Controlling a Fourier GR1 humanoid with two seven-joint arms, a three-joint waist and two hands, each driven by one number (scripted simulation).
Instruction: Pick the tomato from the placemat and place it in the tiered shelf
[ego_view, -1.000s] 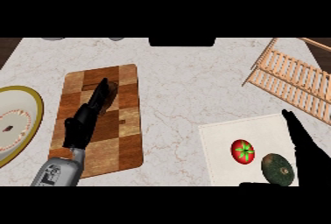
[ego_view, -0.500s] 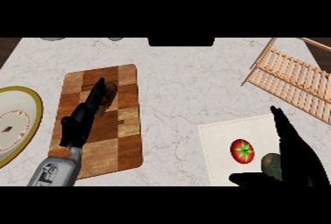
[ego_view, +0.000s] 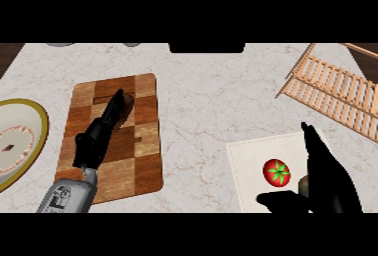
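A red tomato (ego_view: 277, 172) with a green star-shaped top lies on the white placemat (ego_view: 247, 160) at the lower right. My right hand (ego_view: 328, 177) is open just right of the tomato, fingers straight and pointing away, thumb stretched out below the tomato. It covers most of a dark green round thing (ego_view: 302, 186) on the mat. The wooden tiered shelf (ego_view: 336, 87) stands at the upper right. My left hand (ego_view: 100, 135) lies open over the wooden cutting board (ego_view: 140, 150) at the left.
A cream plate with a gold rim (ego_view: 18, 140) sits at the left edge. A small brown object (ego_view: 127, 105) lies on the board beside my left fingers. Bare marble counter (ego_view: 207, 100) stretches between the board and the mat.
My right hand has shifted left over the placemat, closing in on the tomato's right side and hiding more of the dark green thing. The left hand has stayed where it was.
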